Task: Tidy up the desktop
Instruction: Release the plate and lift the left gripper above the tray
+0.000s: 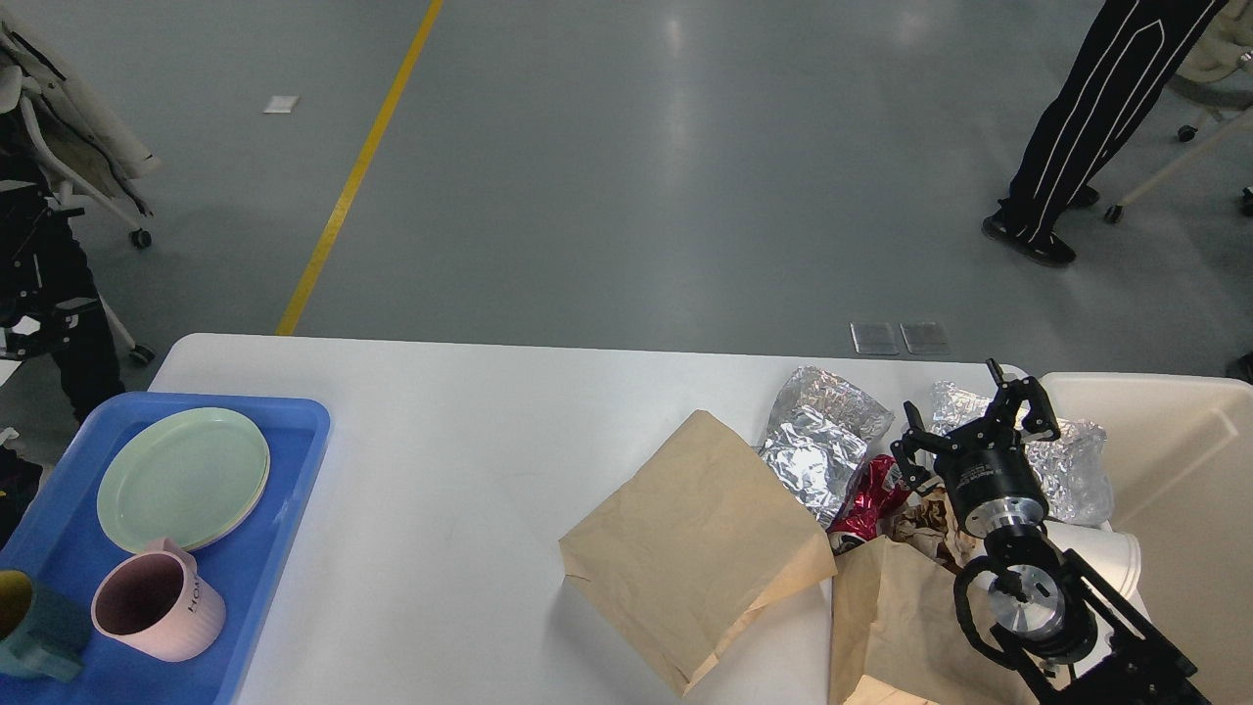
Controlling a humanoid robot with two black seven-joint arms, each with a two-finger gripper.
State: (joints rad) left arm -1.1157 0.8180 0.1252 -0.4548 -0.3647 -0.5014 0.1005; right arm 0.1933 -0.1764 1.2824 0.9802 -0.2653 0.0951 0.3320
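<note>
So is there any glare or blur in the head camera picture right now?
Head view: sharp overall; soft overhead light reflections streak the grey floor; the crumpled foil glints brightly; the paper bag casts a soft shadow on the desktop; no motion blur on the right tool.
</note>
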